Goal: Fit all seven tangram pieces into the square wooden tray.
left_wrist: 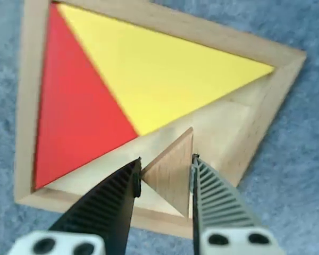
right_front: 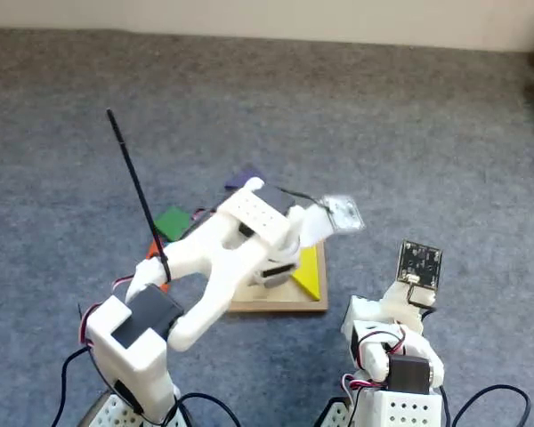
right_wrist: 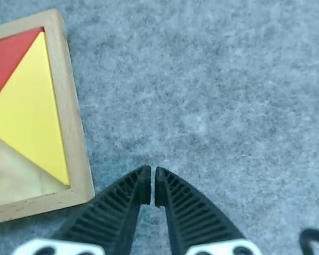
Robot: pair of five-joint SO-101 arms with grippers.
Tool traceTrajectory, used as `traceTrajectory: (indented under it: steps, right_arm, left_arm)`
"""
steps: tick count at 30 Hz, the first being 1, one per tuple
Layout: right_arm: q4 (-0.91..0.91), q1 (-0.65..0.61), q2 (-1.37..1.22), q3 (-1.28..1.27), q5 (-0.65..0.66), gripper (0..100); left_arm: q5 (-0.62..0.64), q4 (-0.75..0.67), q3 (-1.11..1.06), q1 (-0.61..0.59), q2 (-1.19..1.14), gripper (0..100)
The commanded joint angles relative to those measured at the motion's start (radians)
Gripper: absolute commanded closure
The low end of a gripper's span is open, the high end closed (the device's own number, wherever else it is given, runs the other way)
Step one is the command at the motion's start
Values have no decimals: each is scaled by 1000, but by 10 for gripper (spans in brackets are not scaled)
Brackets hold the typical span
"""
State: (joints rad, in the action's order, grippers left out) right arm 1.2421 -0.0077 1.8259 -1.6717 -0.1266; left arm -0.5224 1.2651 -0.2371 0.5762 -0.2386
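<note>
**Operator:** Where is the piece in hand, and how does it lie relative to the end effector?

**Technician:** The wood-coloured triangle (left_wrist: 173,171) sits between the fingers of the left end effector (left_wrist: 166,164), which is closed onto it. Its longest edge runs along one finger and the opposite corner bears on the other. One sharp tip points away from the wrist, toward the yellow triangle (left_wrist: 165,69). The piece is over the bare floor of the square wooden tray (left_wrist: 268,106), in the open area bounded by the yellow triangle, the red triangle (left_wrist: 74,106) and the near rim.

**Operator:** Which arm is better placed?

**Technician:** The left. It is stretched over the tray. The right end effector (right_wrist: 151,180) hangs over the carpeted tabletop (right_wrist: 228,79) just beside the tray's rim, fingers closed together with nothing between them.

**Operator:** What cannot be confirmed?

**Technician:** Whether the triangle is touching the tray floor or held clear of it cannot be told. In the high view the left arm covers most of the tray. A green piece (right_front: 172,222) and a purple piece (right_front: 243,180) lie outside it on the far side, both partly covered, so their shapes and the number of loose pieces cannot be established.
</note>
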Motion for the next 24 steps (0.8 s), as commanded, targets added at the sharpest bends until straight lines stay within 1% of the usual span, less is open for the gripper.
traceTrajectory:
  steps: [1,4,6,9,13,16,19,21,24]
  right_arm:
    - [8,12,22,-136,6,965]
    - [8,12,22,-136,6,965]
    - [8,12,22,-136,6,965]
    - [8,12,22,-136,6,965]
    - [8,12,22,-136,6,965]
    - [8,12,22,-136,6,965]
    - [8,12,22,-136,6,965]
    - [8,12,22,-136,6,965]
    - [8,12,22,-136,6,965]
  left_arm:
    - [23,-11,7,61,70,920]
    - [101,-14,16,56,68,854]
    - [110,-23,15,36,71,823]
    - [114,-23,16,24,73,819]
    - [169,-9,48,27,74,818]
    - [173,54,97,18,74,821]
    - [173,104,136,-21,85,822]
    - [173,104,125,-59,124,822]
    - [173,98,47,-85,211,822]
